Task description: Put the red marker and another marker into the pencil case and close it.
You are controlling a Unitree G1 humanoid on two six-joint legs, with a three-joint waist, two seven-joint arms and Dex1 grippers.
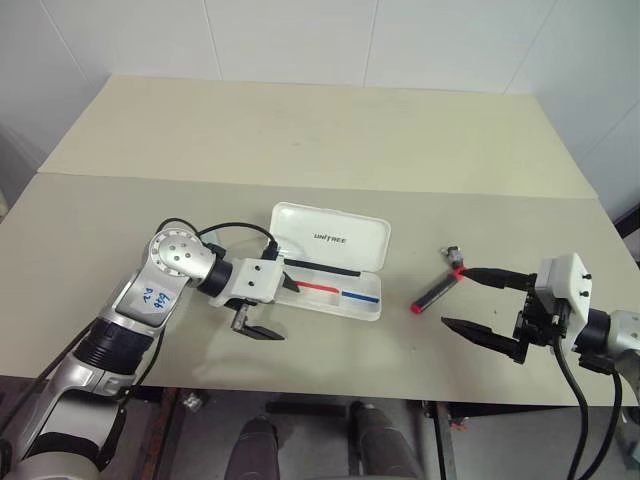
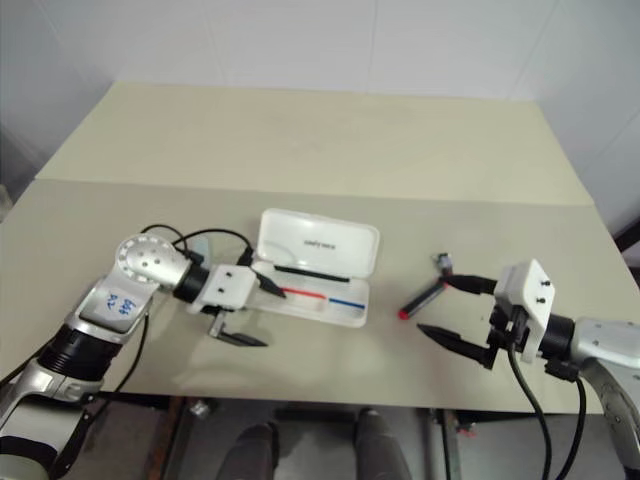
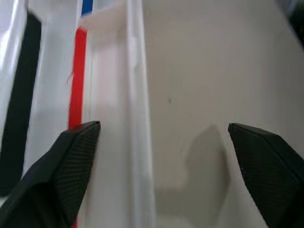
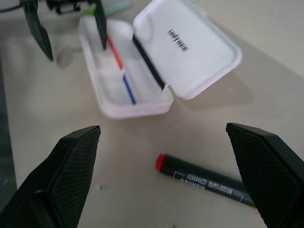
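Observation:
The white pencil case lies open mid-table, its lid (image 1: pixel 330 237) flat behind the tray (image 1: pixel 345 303), which shows a red and blue stripe. My left gripper (image 1: pixel 275 308) is open at the tray's left end and straddles the front wall (image 3: pixel 137 142), one finger over the tray and one over the table. The red marker (image 1: pixel 437 290) lies on the table right of the case. My right gripper (image 1: pixel 455 296) is open just right of it, with the marker (image 4: pixel 204 180) low between its fingers and untouched. A pale green highlighter (image 4: pixel 118 6) peeks out beyond the case's left end.
A short dark marker with a grey end (image 1: pixel 452 251) lies just behind the red marker. The beige table (image 1: pixel 300 130) stretches far back to a white tiled wall. Its front edge runs close below both grippers.

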